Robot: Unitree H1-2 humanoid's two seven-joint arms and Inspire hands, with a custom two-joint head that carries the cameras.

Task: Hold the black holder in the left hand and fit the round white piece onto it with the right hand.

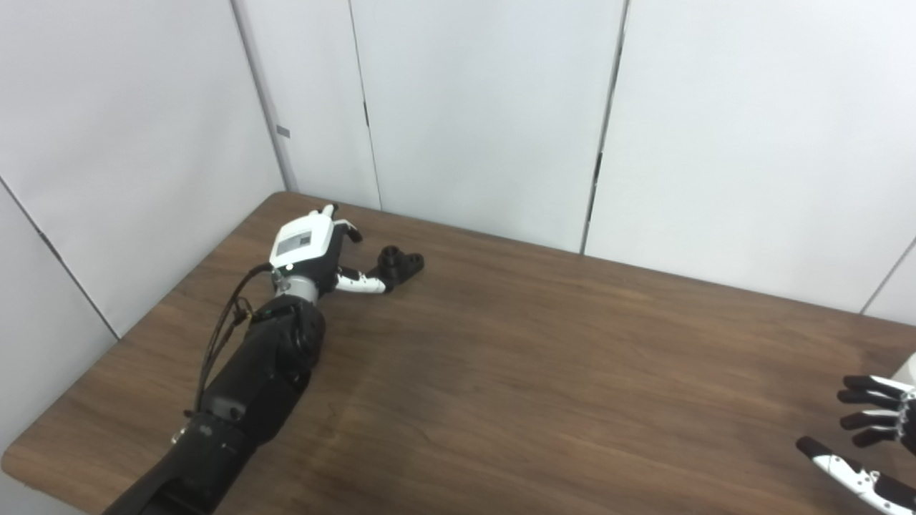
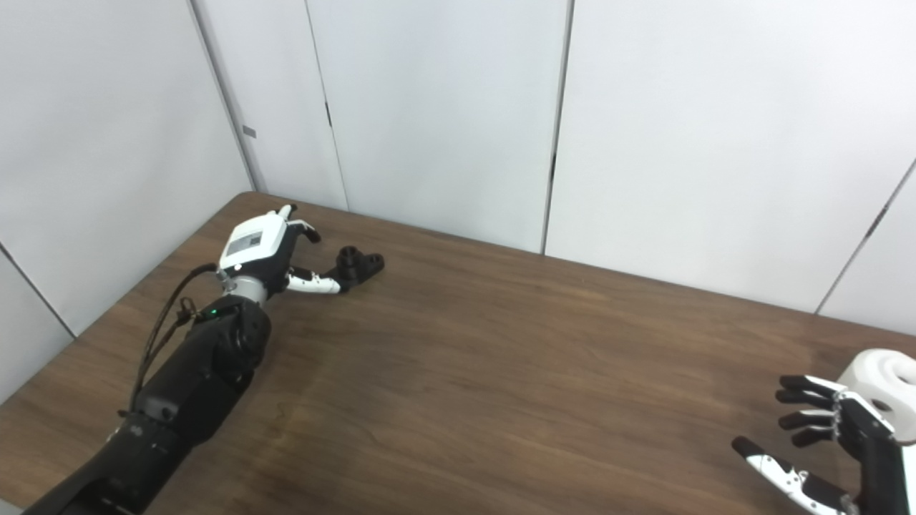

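Nearest, the right hand (image 2: 823,443) is held open and empty beside the white piece (image 2: 884,379) at the wooden table (image 2: 501,372) edge, while the left hand (image 1: 315,254), fingers spread, touches the black holder (image 1: 401,263) near grey wall panels (image 1: 486,107).

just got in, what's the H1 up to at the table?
Early in an assembly. The left hand is stretched to the far left of the table, open, thumb beside the black holder, not yet gripping it. The right hand waits open at the near right, next to the round white piece. Nothing is lifted yet.
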